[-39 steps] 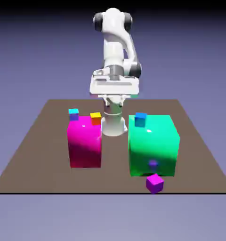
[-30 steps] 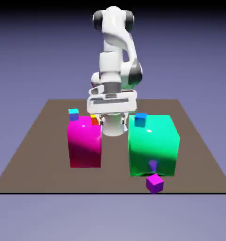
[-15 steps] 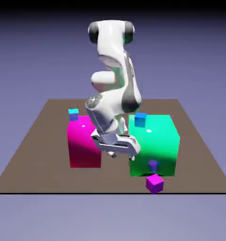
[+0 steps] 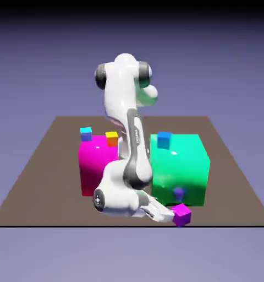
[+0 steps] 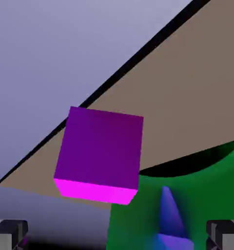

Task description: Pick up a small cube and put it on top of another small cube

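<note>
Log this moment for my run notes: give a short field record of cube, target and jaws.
pick item: tiny purple-violet cube, on the table near its front edge, before the big green block
target: tiny mid-blue cube, atop the green block
gripper: low, beside the purple cube in the exterior view
jaws: apart, nothing held
stacked: not yet

**Two views, one shared corner**

The exterior view looks down across the whole table (image 4: 40, 165). The hand view sits close, tilted, looking past the finger tips (image 5: 9, 233). Both show the purple cube (image 4: 181, 214) (image 5: 100, 154) ahead of the jaws, beside the green block (image 4: 178, 165) (image 5: 211, 185).
</note>
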Available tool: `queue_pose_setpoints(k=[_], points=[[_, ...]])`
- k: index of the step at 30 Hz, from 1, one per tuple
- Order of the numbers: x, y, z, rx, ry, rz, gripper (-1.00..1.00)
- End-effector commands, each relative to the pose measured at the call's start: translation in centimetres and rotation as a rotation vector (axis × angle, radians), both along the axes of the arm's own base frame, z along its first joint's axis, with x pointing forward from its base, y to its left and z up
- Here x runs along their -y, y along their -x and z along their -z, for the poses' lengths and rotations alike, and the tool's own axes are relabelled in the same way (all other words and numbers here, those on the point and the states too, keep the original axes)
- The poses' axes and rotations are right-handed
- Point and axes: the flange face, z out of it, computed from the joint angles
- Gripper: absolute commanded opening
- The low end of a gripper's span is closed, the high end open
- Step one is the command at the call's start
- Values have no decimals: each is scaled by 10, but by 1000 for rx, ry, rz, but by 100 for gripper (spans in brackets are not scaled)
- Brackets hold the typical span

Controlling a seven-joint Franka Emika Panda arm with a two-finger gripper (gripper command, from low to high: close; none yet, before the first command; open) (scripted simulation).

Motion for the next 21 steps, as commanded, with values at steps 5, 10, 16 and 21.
queue_pose_setpoints(k=[5, 10, 16, 21], points=[[-10, -1, 43, -180, -185, 33, 0], [-55, 23, 70, -199, -207, 35, 0], [-57, -8, 13, -90, -243, -63, -100], [-196, 14, -107, 189, -379, -459, -100]])
